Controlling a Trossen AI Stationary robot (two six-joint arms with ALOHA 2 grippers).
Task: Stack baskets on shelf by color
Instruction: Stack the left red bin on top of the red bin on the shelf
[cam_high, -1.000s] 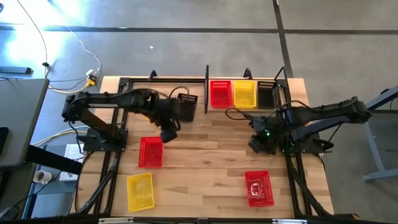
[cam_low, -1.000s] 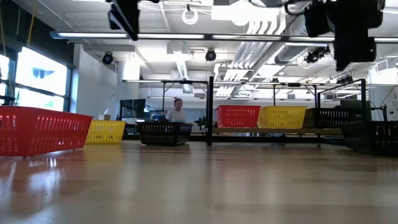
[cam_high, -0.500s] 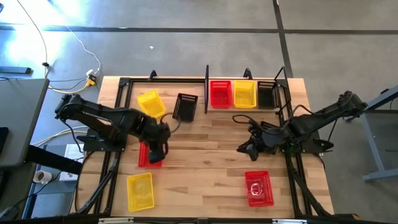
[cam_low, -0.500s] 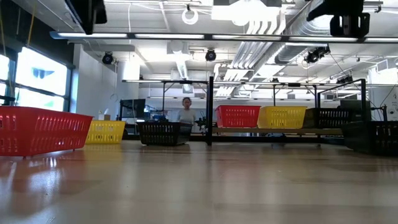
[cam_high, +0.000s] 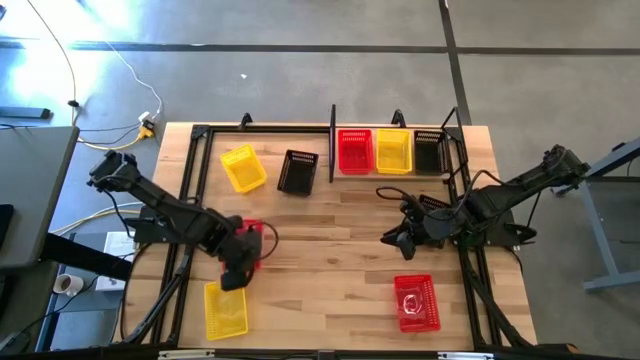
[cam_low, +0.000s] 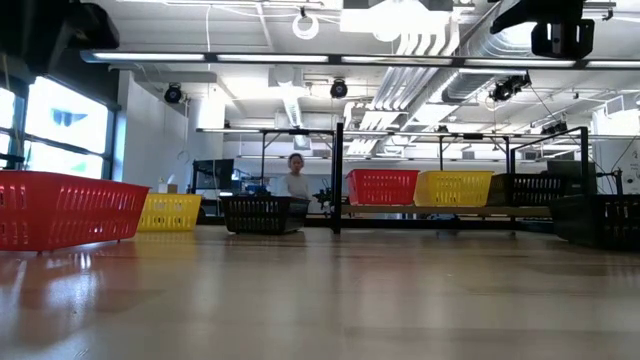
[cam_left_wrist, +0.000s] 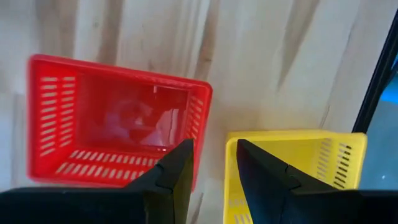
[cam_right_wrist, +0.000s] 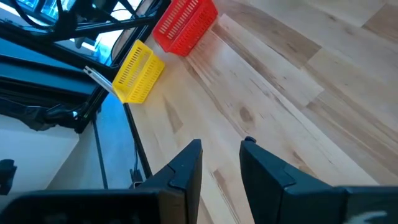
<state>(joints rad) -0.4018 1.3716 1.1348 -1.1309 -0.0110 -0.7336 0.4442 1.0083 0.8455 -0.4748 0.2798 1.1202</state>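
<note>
My left gripper (cam_high: 234, 272) hangs open at the near left, pointing down over the gap between a red basket (cam_left_wrist: 118, 124) and a yellow basket (cam_left_wrist: 298, 162); it holds nothing. Both baskets rest bottom-down on the table. My right gripper (cam_high: 395, 240) waits open above the table's right half, pointing slantwise toward the left; in its wrist view its fingers (cam_right_wrist: 186, 165) are empty. The shelf (cam_high: 332, 140) at the far edge carries a red (cam_high: 354, 151), a yellow (cam_high: 392, 151) and a black basket (cam_high: 428, 151) side by side.
A yellow basket (cam_high: 243, 167) and a black basket (cam_high: 297, 172) sit at the far left by the shelf. Another red basket (cam_high: 416, 302) lies near the front right. Bare wood (cam_high: 330, 250) spans the table's middle. A person stands far behind the table (cam_low: 296, 178).
My left gripper has swung from beside the far black basket toward the near left corner and come lower, passing over the red basket; the far yellow basket, hidden under the arm, now shows. My right gripper moved a little toward the left and tipped up, then stayed still.
</note>
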